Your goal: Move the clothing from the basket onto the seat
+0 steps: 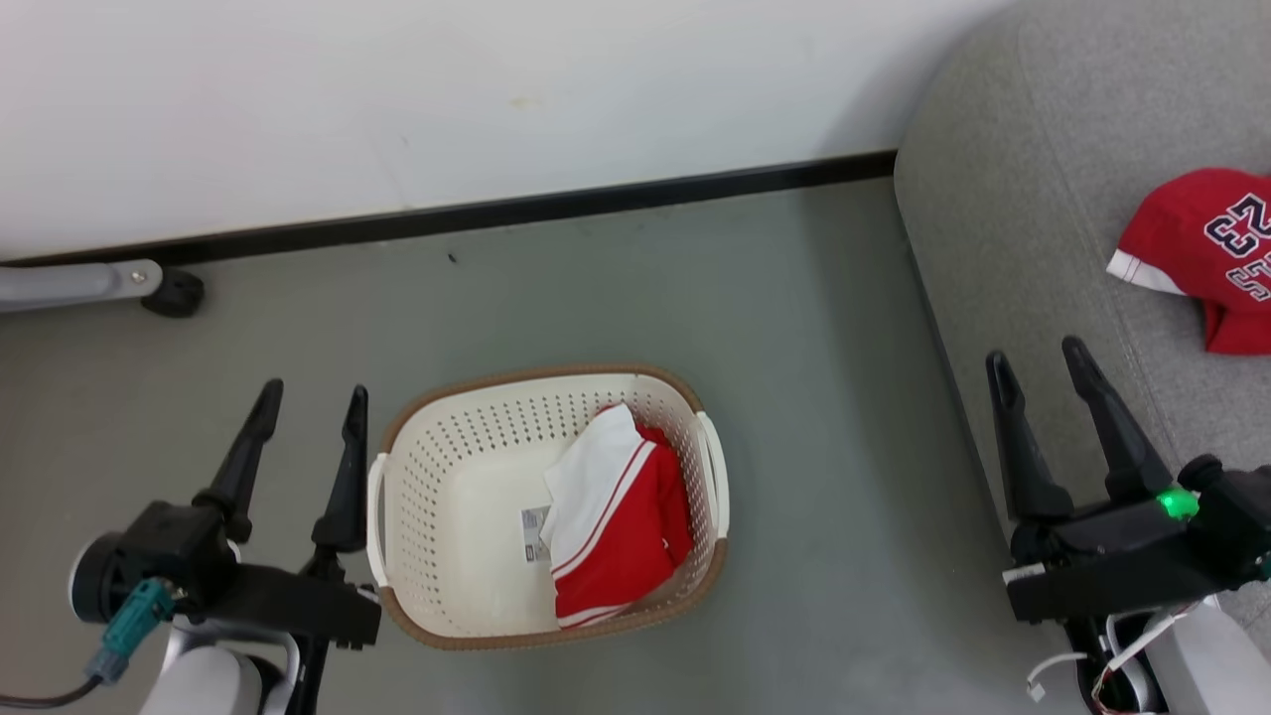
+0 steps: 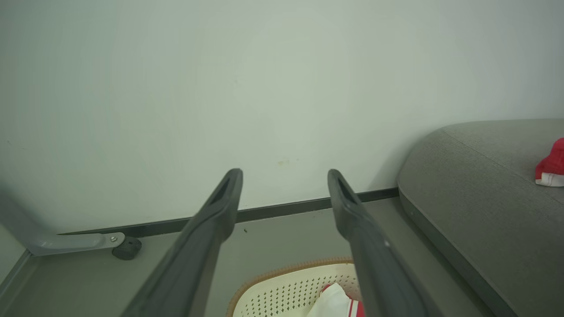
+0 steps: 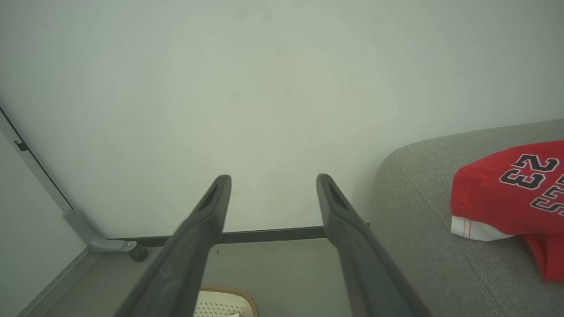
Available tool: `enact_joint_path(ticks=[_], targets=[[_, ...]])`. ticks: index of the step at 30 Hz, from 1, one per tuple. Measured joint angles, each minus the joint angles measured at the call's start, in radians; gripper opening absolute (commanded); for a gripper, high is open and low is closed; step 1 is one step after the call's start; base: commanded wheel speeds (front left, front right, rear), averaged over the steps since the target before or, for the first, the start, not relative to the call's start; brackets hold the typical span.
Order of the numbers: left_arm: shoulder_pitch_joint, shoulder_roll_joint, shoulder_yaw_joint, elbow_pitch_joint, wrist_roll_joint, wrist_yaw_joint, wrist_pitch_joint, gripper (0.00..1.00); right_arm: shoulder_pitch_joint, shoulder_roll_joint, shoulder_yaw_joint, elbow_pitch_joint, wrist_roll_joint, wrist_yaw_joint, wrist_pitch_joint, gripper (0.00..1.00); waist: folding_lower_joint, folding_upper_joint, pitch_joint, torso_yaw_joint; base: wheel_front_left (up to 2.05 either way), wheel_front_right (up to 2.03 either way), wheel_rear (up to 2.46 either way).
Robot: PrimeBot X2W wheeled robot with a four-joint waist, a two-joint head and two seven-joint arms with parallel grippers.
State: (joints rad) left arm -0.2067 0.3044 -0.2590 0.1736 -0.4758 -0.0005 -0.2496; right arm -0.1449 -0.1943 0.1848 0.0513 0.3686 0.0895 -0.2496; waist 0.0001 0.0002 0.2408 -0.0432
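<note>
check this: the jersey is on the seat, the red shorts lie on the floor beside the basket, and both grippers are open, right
Not quite. The head view shows the red shorts inside the basket, not on the floor. The jersey is on the seat, and the left gripper and right gripper are open.

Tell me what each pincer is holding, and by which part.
Nothing is held. The left pincer and right pincer both stand open and empty; the shorts lie in the basket, the jersey on the seat.
</note>
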Motion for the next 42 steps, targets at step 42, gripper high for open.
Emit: enact_joint_path(ticks=[42], targets=[[-0.353, 0.054, -0.113, 0.234, 0.058, -0.107, 0.091, 1.0, -0.267, 0.117, 0.007, -0.081, -0.079, -0.001, -0.007, 1.0, -0.0001, -0.0001, 0.497, -0.155, 0.0, 0.0, 0.0]])
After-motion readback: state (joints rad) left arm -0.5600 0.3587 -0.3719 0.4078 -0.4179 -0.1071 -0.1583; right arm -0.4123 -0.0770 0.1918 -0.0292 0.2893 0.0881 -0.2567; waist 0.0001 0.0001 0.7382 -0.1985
